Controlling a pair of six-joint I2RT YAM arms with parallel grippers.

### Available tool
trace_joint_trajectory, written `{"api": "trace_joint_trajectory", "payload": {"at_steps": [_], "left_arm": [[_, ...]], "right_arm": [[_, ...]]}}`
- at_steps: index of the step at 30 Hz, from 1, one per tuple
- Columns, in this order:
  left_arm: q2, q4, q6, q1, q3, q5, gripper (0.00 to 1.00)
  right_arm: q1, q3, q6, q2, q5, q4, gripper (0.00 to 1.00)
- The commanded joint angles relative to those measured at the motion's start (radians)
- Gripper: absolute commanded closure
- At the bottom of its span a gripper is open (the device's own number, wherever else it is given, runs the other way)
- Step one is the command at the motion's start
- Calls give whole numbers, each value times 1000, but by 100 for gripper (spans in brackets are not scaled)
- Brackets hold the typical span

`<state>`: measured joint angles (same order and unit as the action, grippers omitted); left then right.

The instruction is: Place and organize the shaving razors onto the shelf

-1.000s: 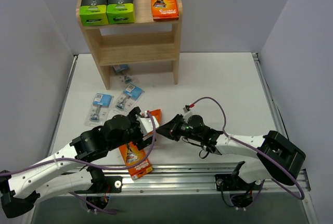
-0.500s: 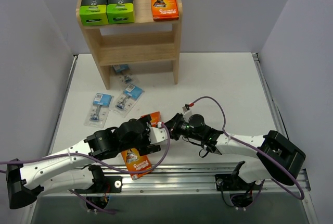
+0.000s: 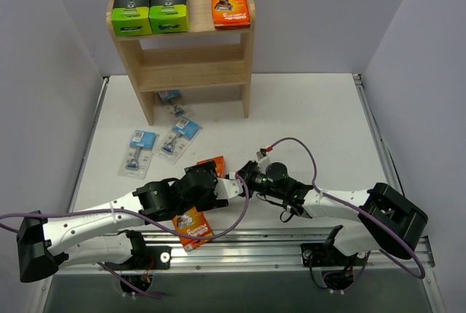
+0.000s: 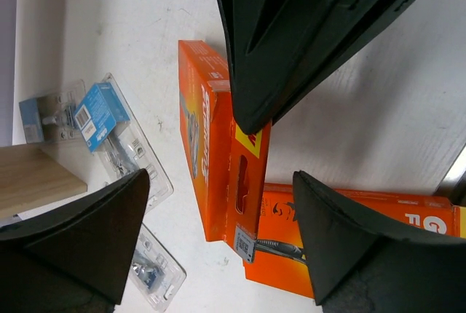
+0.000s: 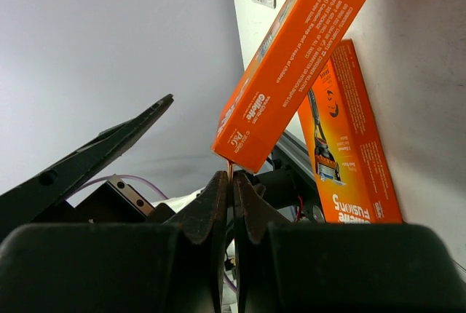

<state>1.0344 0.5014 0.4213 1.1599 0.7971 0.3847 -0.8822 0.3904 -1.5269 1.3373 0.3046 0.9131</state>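
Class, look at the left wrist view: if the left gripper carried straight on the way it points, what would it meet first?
Most likely the upright orange box, which stands on edge between the left gripper's open jaws, while the right gripper pinches its corner. How near it is stays unclear.

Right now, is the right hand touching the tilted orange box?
Touching. Right wrist view: the shut right hand pinches the tilted orange box by its lower corner.
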Motion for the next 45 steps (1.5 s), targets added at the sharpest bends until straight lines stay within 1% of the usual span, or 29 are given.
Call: {"api": "trace_joint_trajectory", "payload": {"at_steps": [1, 3, 10, 11, 12, 14, 15, 16, 19, 21, 27, 28, 29, 32, 34, 38, 39, 40, 43, 44, 45], "left_arm": [[12, -64, 14, 7, 14, 40, 16], [24, -66, 16, 7, 13, 33, 19], [50, -84, 13, 7, 8, 8, 23], [56, -84, 13, 7, 7, 9, 25], [56, -86, 11, 7, 8, 10, 31], [62, -86, 11, 7, 7, 14, 37], [64, -86, 10, 7, 8, 19, 44], [65, -83, 8, 7, 8, 23, 47], [72, -81, 4, 7, 5, 17, 52], [73, -83, 1, 6, 2, 14, 52], [69, -80, -7, 4, -2, -7, 64], [69, -78, -9, 4, -4, -13, 67], [67, -74, -9, 4, -1, -29, 73], [72, -66, -10, 4, 1, -33, 78], [76, -61, -12, 4, 2, -32, 79], [82, -60, -13, 4, 8, -26, 89], [84, -60, -13, 4, 8, -24, 95], [84, -60, -10, 4, 8, -21, 97], [84, -55, -13, 4, 13, -10, 98], [84, -52, -12, 4, 14, -10, 98], [82, -44, -12, 4, 19, -9, 98]], "right_arm": [[8, 5, -7, -38, 14, 73, 100], [8, 5, -4, -41, 14, 72, 100], [6, -4, 1, -56, 11, 66, 100], [8, -5, -1, -62, 10, 66, 100], [8, -7, 1, -64, 10, 64, 100], [8, -12, 1, -70, 10, 63, 100], [8, -13, 1, -72, 8, 61, 100], [8, -18, -1, -73, 7, 61, 100], [8, -22, 2, -82, 5, 59, 100], [8, -24, 4, -90, 2, 49, 100], [8, -36, 4, -107, -5, 41, 100], [8, -38, 5, -109, -5, 41, 100], [8, -38, 7, -112, -5, 41, 100], [8, -39, 5, -118, -5, 41, 100], [8, -42, 5, -124, -5, 40, 100], [8, -47, 4, -133, -9, 36, 100], [6, -47, 4, -136, -10, 32, 100], [8, -47, 4, -141, -12, 29, 100], [6, -53, 2, -148, -18, 18, 100], [6, -53, -1, -150, -19, 17, 99], [8, -56, -3, -151, -21, 17, 95]]}}
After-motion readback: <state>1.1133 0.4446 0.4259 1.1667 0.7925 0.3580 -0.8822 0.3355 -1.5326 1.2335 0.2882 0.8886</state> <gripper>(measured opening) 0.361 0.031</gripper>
